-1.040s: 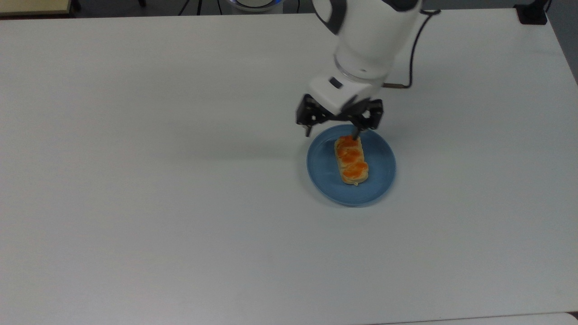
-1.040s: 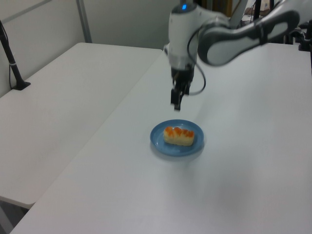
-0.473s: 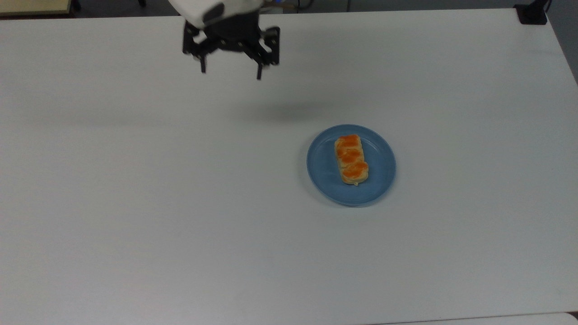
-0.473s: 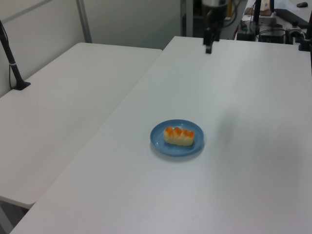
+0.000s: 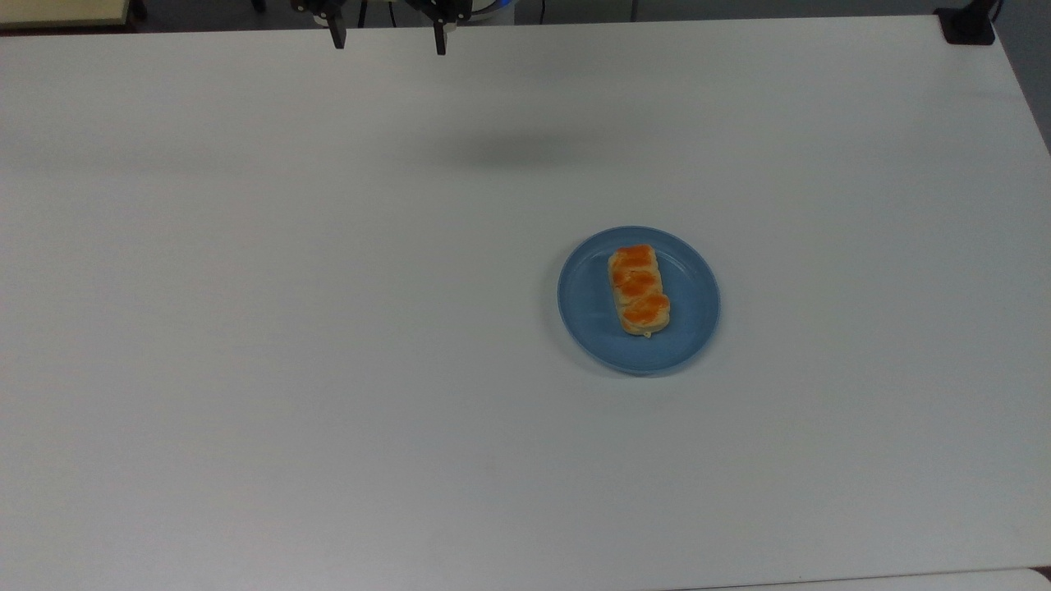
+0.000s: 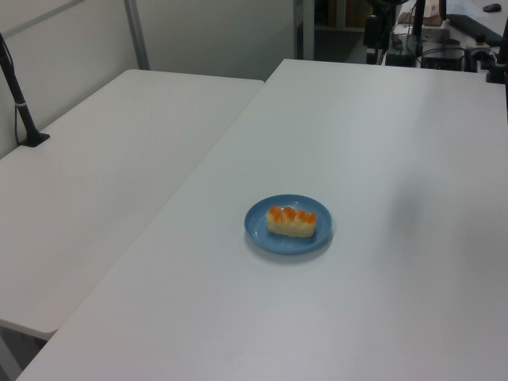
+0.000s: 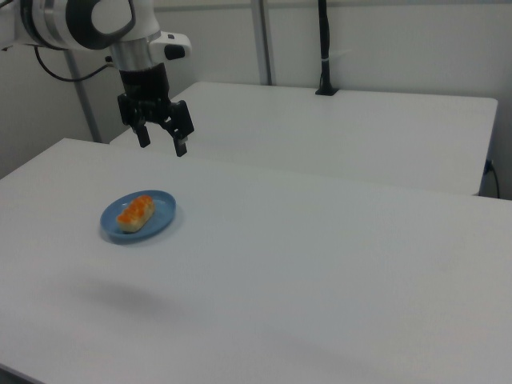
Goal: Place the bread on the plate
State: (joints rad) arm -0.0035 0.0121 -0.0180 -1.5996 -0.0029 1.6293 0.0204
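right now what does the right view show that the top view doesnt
The right view alone shows the arm's white wrist above the open gripper, and a second white table behind with a black post. The top view alone shows the table's whole spread, with the two fingertips at its upper edge. Both show the bread lying on the plate.

Bread [image 5: 639, 290]: pale tan, three glossy orange patches. Plate [image 5: 691, 328]: plain light blue. Bench [image 5: 328, 328]: plain white. Fingers [image 7: 182, 149]: black.

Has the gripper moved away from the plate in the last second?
Yes. The gripper has moved from the plate's rim to the top view's upper left table edge.
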